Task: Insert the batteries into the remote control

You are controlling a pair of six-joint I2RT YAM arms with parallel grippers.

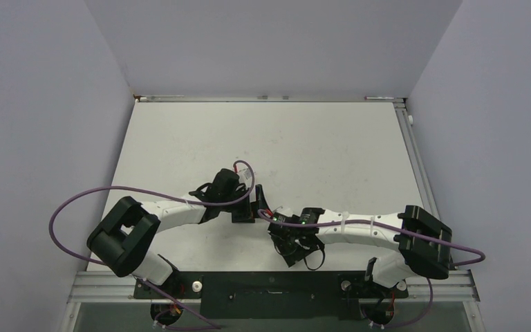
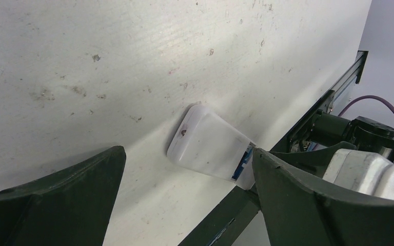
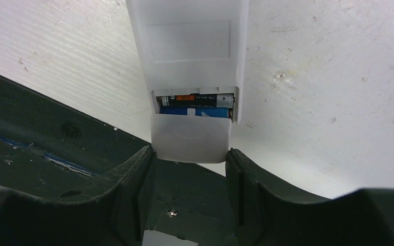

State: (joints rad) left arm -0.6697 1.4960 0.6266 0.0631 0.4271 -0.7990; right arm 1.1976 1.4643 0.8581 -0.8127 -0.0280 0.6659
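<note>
Left end effector (image 2: 187,152): wide open and holding nothing. The remote control (image 2: 210,148) lies between its two fingers, with one end right by a finger.
Remote control: flat on the white surface (image 3: 328,77), plain back up, with its battery slot open.
Black battery (image 3: 195,97): lying in the remote control's slot.
Blue battery (image 3: 192,109): in the same slot, right against the black battery.
Cover (image 3: 191,136): a small white piece at the slot end of the remote control, partly over the blue battery.
Right end effector (image 3: 190,152): closed part way, its fingers pinching the two sides of the cover.
</note>
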